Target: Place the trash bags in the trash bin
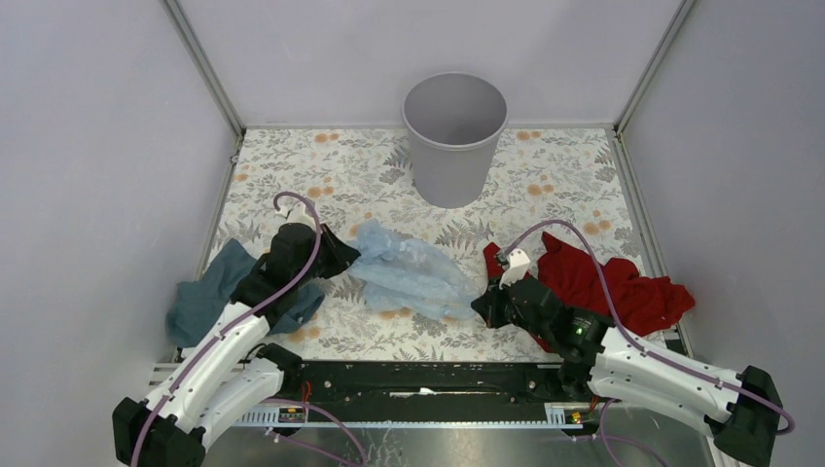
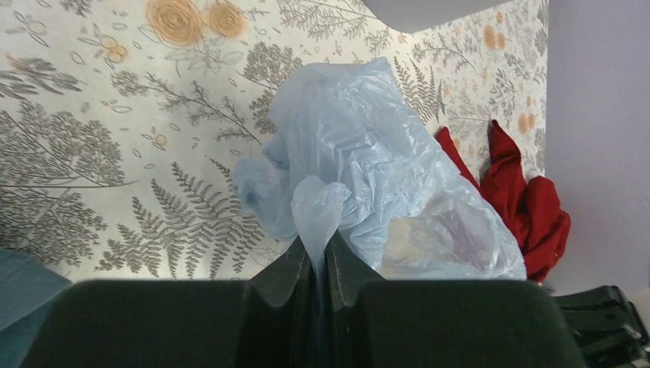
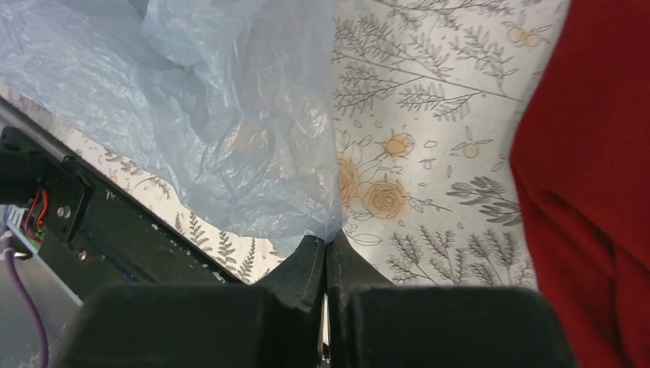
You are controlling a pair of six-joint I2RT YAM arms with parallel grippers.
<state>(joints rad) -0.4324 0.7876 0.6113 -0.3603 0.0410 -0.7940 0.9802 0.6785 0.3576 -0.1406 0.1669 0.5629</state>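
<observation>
On the flowered table [image 1: 545, 185], top view: the crumpled blue bag [image 1: 409, 272] lies between the two grippers, with the bin [image 1: 455, 136] upright well behind it. The left gripper [image 1: 342, 255] meets the bag's left edge, the right gripper [image 1: 482, 306] its right edge.
Left wrist view: jaws pinched on a fold of bag.
Right wrist view: jaws pressed together on the bag's corner, red cloth [image 3: 590, 192] alongside.

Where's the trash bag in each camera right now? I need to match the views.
Top external: trash bag lies at centre, nearer than the trash bin.
Left wrist: it fills the centre, down to the bottom middle.
Right wrist: it takes the upper left.
Shared landmark: the red cloth, right of the bag in all three.
</observation>
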